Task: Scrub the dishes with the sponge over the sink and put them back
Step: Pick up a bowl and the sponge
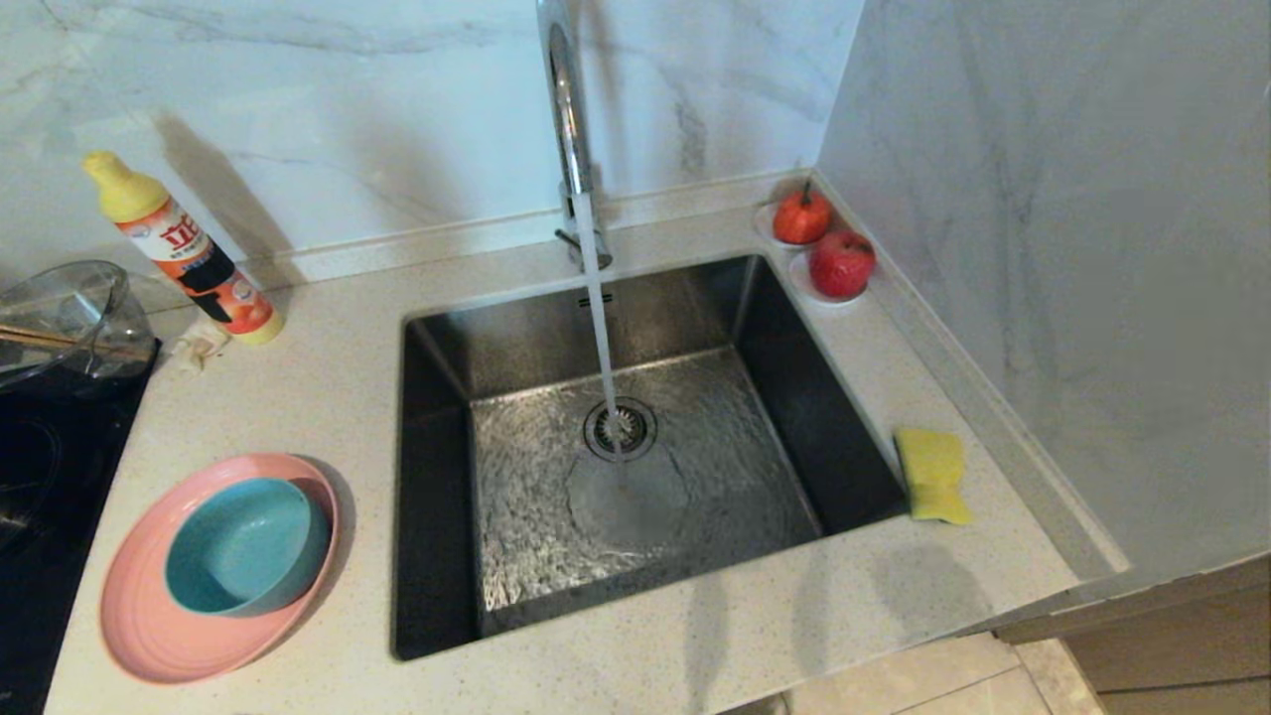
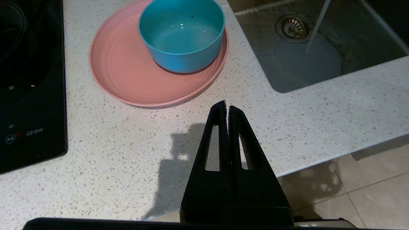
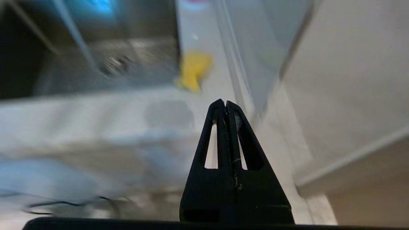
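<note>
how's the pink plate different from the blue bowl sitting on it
The plate is pink, wide and shallow; the bowl is teal-blue, smaller across and much deeper. The plate lies directly on the counter, left of the sink, while the bowl stands inside the plate, off-centre toward the sink side. Both are round, matte, upright and look empty.

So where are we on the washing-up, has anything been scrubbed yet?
Nothing scrubbed yet. Done: only the tap runs into the sink. In hand: nothing; the left gripper is shut and empty above the counter near the pink plate, the right gripper shut and empty, short of the sponge. Left: grab sponge, scrub the plate and teal bowl, return them.
</note>
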### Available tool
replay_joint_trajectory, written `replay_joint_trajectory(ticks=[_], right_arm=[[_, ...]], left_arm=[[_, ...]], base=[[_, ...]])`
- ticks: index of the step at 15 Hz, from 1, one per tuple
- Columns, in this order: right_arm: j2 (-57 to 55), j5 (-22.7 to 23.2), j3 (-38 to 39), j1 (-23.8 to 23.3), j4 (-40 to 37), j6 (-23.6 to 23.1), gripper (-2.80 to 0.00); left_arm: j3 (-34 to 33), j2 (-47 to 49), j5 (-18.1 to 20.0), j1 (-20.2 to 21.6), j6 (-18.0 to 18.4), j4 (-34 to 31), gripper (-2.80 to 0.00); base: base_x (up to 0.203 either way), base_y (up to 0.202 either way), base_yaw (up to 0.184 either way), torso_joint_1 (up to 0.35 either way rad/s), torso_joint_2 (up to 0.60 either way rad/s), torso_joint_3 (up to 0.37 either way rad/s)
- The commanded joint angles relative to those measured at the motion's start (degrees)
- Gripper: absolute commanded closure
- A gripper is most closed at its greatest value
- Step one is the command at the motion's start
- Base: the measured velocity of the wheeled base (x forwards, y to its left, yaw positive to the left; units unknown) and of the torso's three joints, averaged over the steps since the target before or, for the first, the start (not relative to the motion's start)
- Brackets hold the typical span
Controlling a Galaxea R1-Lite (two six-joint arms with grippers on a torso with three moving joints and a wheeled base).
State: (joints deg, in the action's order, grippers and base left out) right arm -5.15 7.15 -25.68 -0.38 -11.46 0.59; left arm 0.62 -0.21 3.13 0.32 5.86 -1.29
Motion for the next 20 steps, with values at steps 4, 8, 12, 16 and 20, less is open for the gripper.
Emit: replay_joint_trajectory(ticks=[4, 8, 12, 16, 20], right_arm=[[-20.48, 7.66, -26.12, -0.49, -7.45, 0.61, 0.0], [-33.75, 9.58, -36.62, -0.66, -15.38, -1.6, 0.0], [-44.73, 9.78, -39.68, -0.25, -17.29, -5.19, 0.0], [-55.95, 7.2, -41.13, 4.22, -18.76, -5.88, 0.0], [-63.12, -6.65, -38.96, 16.52, -19.12, -4.72, 0.0]], left_arm=[[-0.01, 0.21, 0.03, 0.03, 0.02, -0.03, 0.0], [-0.01, 0.21, 0.03, 0.03, 0.02, -0.03, 0.0], [-0.01, 0.21, 0.03, 0.03, 0.02, -0.03, 0.0], [-0.01, 0.21, 0.03, 0.03, 0.02, -0.03, 0.0], [-0.01, 0.21, 0.03, 0.03, 0.02, -0.03, 0.0]], base=[[0.0, 0.0, 0.0, 0.0, 0.0, 0.0], [0.0, 0.0, 0.0, 0.0, 0.0, 0.0], [0.0, 0.0, 0.0, 0.0, 0.0, 0.0], [0.0, 0.0, 0.0, 0.0, 0.0, 0.0], [0.0, 0.0, 0.0, 0.0, 0.0, 0.0]])
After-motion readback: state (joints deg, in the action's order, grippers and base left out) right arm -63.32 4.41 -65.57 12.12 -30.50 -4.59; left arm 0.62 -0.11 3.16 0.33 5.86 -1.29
